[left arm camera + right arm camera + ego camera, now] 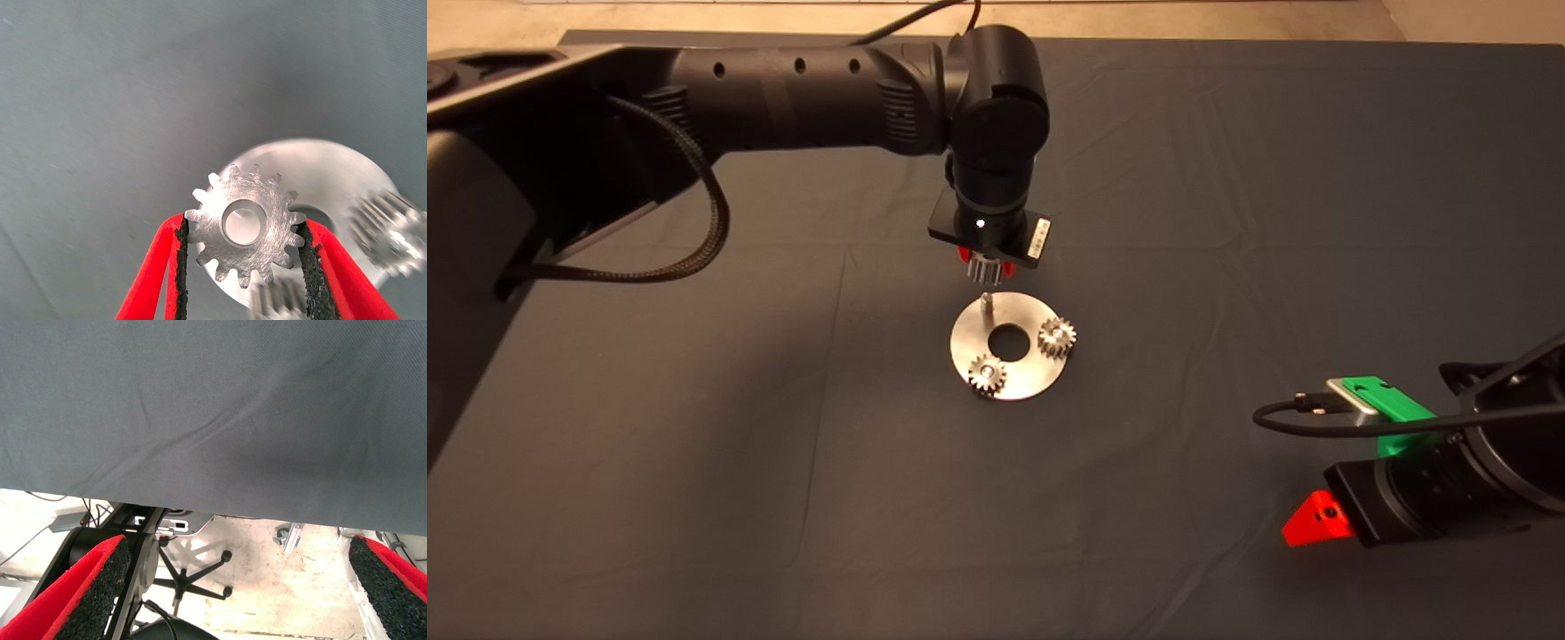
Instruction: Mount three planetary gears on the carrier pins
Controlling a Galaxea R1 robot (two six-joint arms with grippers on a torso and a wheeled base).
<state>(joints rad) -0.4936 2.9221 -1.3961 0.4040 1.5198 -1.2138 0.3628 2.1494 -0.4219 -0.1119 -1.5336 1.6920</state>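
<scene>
Near mid-mat, on the dark mat (1227,222), lies the shiny disc (971,348) with a round centre hole; taken as landmark. Two planetary gears seated on it: one gear (987,374) at the disc's near edge, a second gear (1057,336) at its right edge, both flat, each over a pin. One bare carrier pin (985,302) stands upright at the disc's far side, uncovered. Left arm reaches in from the left edge, forearm running level across the mat, wrist bent straight down over the far rim of the disc. Left gripper (984,264) hangs just above the bare pin, apart from it. Its red fingers (155,280) pinch the third gear (244,225) by its toothed rim, one black pad on each side, gear face held flat toward the disc, centre hole open. Wrist view shows this gear above the disc, with both seated gears blurred beside it; whether hole and pin line up, cannot tell. Right gripper (1312,523) parked well to the right of the disc and nearer the camera, low over the mat, red tip pointing toward the disc side. Its fingers (100,583) stand wide apart, nothing between; mat edge, floor and a chair base (193,577) show beyond them.
</scene>
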